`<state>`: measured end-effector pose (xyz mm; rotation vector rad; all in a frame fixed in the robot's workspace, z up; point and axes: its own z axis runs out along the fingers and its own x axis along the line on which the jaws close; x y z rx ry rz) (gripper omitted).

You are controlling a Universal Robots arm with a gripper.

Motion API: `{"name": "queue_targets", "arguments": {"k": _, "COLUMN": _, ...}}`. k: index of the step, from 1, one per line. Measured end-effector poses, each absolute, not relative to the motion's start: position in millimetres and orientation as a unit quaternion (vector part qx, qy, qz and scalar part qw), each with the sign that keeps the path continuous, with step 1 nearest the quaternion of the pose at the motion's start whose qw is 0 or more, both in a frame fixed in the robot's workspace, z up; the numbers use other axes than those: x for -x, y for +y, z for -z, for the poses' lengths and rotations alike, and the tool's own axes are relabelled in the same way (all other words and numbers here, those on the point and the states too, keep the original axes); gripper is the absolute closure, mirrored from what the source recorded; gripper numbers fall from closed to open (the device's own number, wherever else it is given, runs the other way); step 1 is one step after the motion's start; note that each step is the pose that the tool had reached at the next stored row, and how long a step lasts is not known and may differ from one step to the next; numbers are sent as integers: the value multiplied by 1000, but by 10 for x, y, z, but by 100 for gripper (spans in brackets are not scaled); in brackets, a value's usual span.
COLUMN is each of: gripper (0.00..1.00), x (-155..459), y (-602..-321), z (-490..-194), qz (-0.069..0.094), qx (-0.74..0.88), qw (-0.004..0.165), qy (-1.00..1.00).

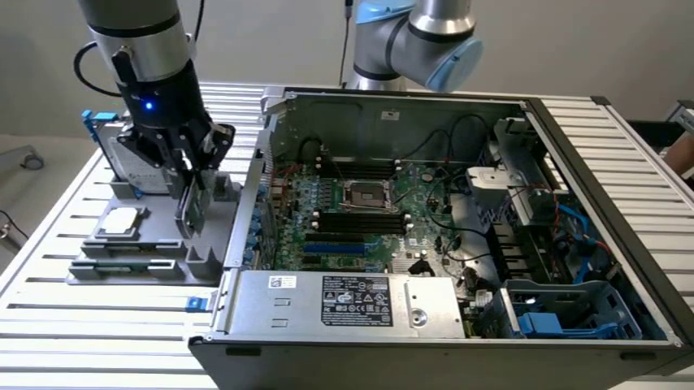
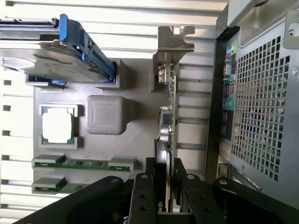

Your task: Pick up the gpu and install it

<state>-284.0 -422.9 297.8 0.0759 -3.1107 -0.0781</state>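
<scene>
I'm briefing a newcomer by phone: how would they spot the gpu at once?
Beside the open computer case, on the exterior view's left, sits a gray parts tray. The gpu is the thin green card standing on edge between the fingers, with a silver end bracket, unlike the flat square processor chip and blue-framed hard drive.

Cannot see the gripped end of the gpu (image 2: 167, 116), buried between the fingers (image 2: 149, 189); cannot tell whether seated in the holder (image 1: 206, 258) or raised off it. Loses most of the hard drive (image 1: 100, 138) behind the gripper (image 1: 191, 185) in the exterior view, and one end past the wrist picture's edge. Cannot read the label (image 1: 363, 301) on the power supply: too small. Cuts the arm (image 1: 130, 32) at the exterior view's top edge and the case (image 1: 434, 366) at its bottom edge. Covers part of one memory stick (image 2: 58, 185) with the gripper's black body. Cannot make out the cropped brown shape (image 1: 683, 154) at the exterior view's right.
</scene>
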Motion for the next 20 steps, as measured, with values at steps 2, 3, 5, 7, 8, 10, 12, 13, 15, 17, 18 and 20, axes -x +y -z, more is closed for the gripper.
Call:
{"name": "queue_targets", "arguments": {"k": 2, "gripper": 74, "x": 2840, "y": -4229, "z": -3069, "qz": 25, "qx": -24, "qw": 15, "qy": -999}}
{"name": "queue_targets", "arguments": {"k": 3, "gripper": 74, "x": 2838, "y": -4229, "z": -3113, "qz": 25, "qx": -24, "qw": 14, "qy": -999}}
{"name": "queue_targets", "arguments": {"k": 5, "gripper": 74, "x": 2825, "y": -4229, "z": -3203, "qz": 25, "qx": -24, "qw": 15, "qy": -999}}
{"name": "queue_targets", "arguments": {"k": 7, "gripper": 74, "x": 2791, "y": -4230, "z": -3297, "qz": 25, "qx": -24, "qw": 15, "qy": -999}}
{"name": "queue_targets", "arguments": {"k": 8, "gripper": 74, "x": 2768, "y": -4230, "z": -3342, "qz": 25, "qx": -24, "qw": 15, "qy": -999}}
{"name": "queue_targets", "arguments": {"k": 10, "gripper": 74, "x": 2716, "y": -4232, "z": -3432, "qz": 25, "qx": -24, "qw": 15, "qy": -999}}
{"name": "queue_targets", "arguments": {"k": 12, "gripper": 74, "x": 2654, "y": -4233, "z": -3522, "qz": 25, "qx": -24, "qw": 16, "qy": -999}}
{"name": "queue_targets", "arguments": {"k": 13, "gripper": 74, "x": 2612, "y": -4235, "z": -3567, "qz": 25, "qx": -24, "qw": 16, "qy": -999}}
{"name": "queue_targets", "arguments": {"k": 15, "gripper": 74, "x": 2519, "y": -4239, "z": -3661, "qz": 25, "qx": -24, "qw": 17, "qy": -999}}
{"name": "queue_targets", "arguments": {"k": 17, "gripper": 74, "x": 2430, "y": -4242, "z": -3751, "qz": 25, "qx": -24, "qw": 18, "qy": -999}}
{"name": "queue_targets", "arguments": {"k": 18, "gripper": 74, "x": 2387, "y": -4244, "z": -3795, "qz": 25, "qx": -24, "qw": 19, "qy": -999}}
{"name": "queue_targets", "arguments": {"k": 20, "gripper": 74, "x": 2298, "y": -4247, "z": -3886, "qz": 25, "qx": -24, "qw": 19, "qy": -999}}
